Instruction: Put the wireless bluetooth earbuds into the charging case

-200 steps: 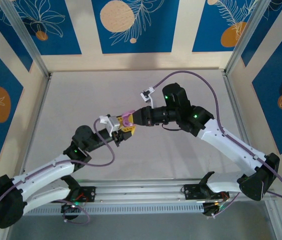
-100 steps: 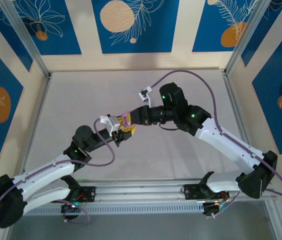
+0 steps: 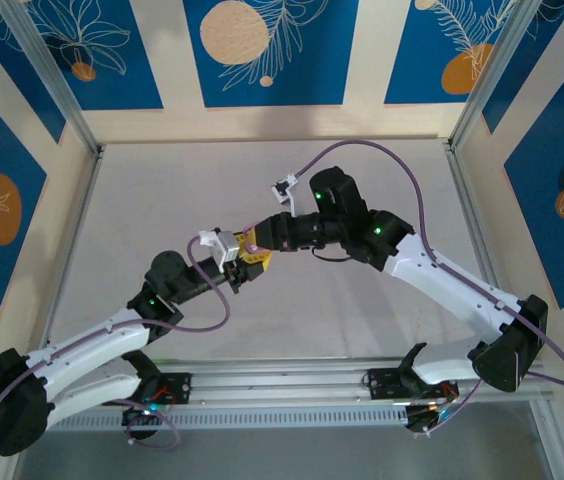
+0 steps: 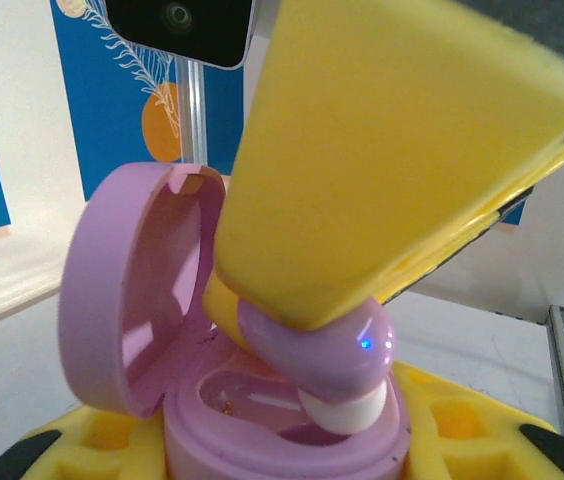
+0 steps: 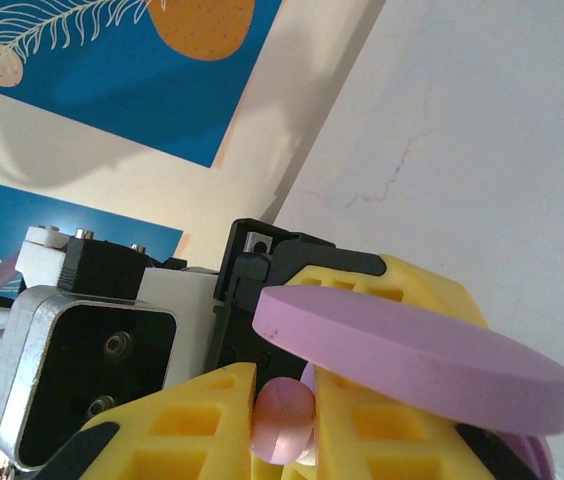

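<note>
A lilac charging case (image 4: 262, 440) stands with its lid (image 4: 122, 300) swung open to the left, and my left gripper (image 4: 282, 455) is shut on its base, a yellow finger on each side. Just above the case's open well hangs a lilac earbud (image 4: 322, 345) with a white tip and a small blue light. It is pinched in my right gripper (image 5: 287, 400), whose yellow finger (image 4: 382, 150) looms over the case. The earbud's tip is at the rim of the well. Seen from above, both grippers meet mid-table, left gripper (image 3: 245, 262) below right gripper (image 3: 255, 243).
Pale table surface (image 3: 162, 190) lies all round the two arms. Metal frame posts (image 3: 462, 110) and patterned blue walls stand at the sides and back. A rail (image 3: 292, 375) runs along the near edge.
My right arm has slid left, carrying the earbud over the open case held by the left gripper. The left arm has stayed put.
</note>
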Robot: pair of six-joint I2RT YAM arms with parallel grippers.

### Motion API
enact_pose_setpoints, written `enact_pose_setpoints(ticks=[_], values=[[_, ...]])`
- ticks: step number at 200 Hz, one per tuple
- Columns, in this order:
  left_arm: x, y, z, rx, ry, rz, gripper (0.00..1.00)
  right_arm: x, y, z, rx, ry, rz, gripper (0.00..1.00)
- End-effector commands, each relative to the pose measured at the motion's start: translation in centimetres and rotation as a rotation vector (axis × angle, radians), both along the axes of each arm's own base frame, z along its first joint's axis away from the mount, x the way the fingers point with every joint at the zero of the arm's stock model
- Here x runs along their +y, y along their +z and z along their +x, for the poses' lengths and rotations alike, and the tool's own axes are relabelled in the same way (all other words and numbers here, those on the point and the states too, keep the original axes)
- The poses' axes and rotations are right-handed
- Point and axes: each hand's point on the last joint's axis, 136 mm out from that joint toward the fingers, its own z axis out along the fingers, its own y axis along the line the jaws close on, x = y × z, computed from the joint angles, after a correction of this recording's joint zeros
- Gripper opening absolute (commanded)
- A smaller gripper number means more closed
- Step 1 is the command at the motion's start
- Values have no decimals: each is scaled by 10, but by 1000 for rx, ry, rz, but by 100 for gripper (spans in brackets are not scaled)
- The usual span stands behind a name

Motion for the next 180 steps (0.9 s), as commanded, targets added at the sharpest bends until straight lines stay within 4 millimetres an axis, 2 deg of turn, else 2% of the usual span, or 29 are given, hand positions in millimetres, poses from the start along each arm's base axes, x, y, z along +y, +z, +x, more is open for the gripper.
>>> enact_pose_setpoints(ticks=[1, 41, 83, 180], values=[[-1, 20, -7, -43, -29, -68, 24, 0, 3, 4, -44, -20, -29, 21], [-2, 22, -8, -43, -33, -79, 24, -1, -2, 7, -81, -47, -57, 21], [-1, 26, -8, -43, -36, -98, 25, 4, 1, 6, -125, -46, -41, 21], [4, 34, -6, -53, -7, -133, 24, -6, -6, 2, -153, -49, -133, 21]])
